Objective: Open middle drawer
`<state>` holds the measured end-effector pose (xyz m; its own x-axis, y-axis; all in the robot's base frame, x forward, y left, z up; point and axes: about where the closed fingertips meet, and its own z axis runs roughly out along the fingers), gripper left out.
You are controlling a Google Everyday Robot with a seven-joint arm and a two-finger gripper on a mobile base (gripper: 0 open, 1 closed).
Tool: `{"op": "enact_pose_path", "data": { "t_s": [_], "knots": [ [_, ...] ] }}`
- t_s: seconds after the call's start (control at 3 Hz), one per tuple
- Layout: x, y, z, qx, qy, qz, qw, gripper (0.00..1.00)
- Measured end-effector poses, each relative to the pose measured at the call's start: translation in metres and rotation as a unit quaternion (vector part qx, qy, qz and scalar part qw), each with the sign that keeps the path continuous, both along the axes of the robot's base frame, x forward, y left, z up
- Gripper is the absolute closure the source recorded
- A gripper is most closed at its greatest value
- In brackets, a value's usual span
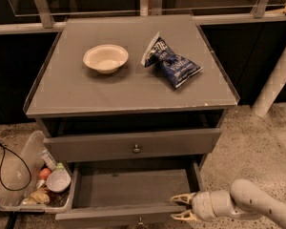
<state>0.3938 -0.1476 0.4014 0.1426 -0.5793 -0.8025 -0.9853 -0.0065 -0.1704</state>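
in the camera view, the middle drawer (119, 215) is seen pulled well out beneath the closed upper drawer (133, 144). the gripper (176, 207) is placed low at the right end of the open drawer's front. its fingers (182, 198) are spread apart, pointed leftward at that corner, and nothing is clasped (contact cannot be told).

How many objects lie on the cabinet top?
2: a bowl at left, a chip bag at right. The claw is low, at the open drawer's right front corner.
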Motion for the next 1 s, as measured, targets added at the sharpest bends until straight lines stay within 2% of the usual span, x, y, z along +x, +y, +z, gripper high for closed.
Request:
{"op": "enact_pose_path", "data": {
  "t_s": [0.33, 0.67, 1.0],
  "knots": [
    [0.0, 0.0, 0.0, 0.0, 0.0, 0.0, 1.0, 0.11],
    [0.0, 0.0, 0.0, 0.0, 0.0, 0.0, 1.0, 0.0],
    [0.0, 0.0001, 0.0, 0.0, 0.0, 0.0, 1.0, 0.0]
  ]
}}
